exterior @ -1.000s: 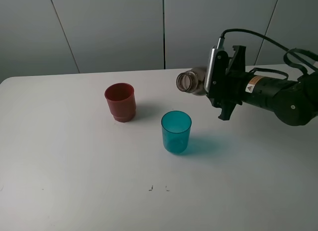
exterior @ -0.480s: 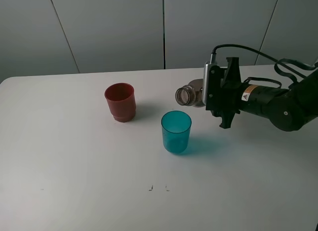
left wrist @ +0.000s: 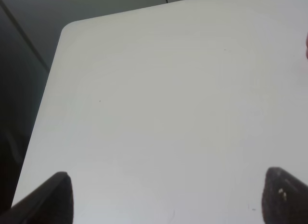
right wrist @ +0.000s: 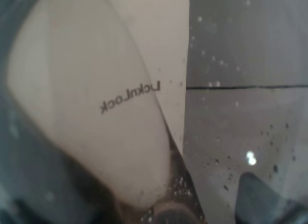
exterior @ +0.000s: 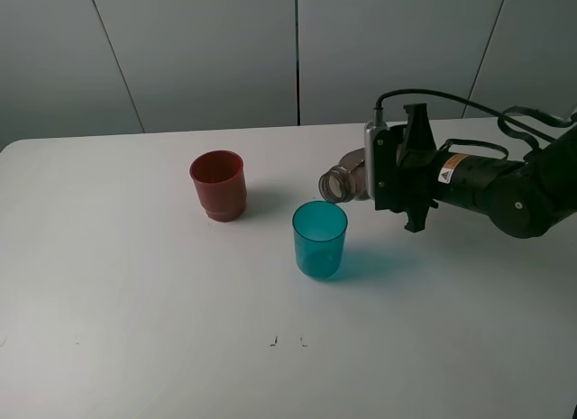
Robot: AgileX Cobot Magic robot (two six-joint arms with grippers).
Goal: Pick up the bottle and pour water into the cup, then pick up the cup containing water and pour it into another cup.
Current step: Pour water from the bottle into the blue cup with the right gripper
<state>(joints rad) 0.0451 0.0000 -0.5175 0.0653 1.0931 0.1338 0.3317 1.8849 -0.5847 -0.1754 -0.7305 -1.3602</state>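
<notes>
The right arm [exterior: 505,198] is glossy black with rounded links and a small white-and-orange warning sticker [exterior: 448,175] on its forearm. A thin black cable [exterior: 451,99] arcs over a silver-grey box [exterior: 371,162] at the wrist. The left gripper [left wrist: 168,200] has dark, rounded fingertips [left wrist: 53,197].

A wide white table [exterior: 135,302] with a smooth matte top fills most of the scene, with a rounded corner [left wrist: 77,35] and two tiny dark marks [exterior: 273,341] near its front edge. Behind it stands a wall of pale grey panels [exterior: 207,50], split by thin dark seams [exterior: 297,54], some upright, some slanted. The light is soft and even.
</notes>
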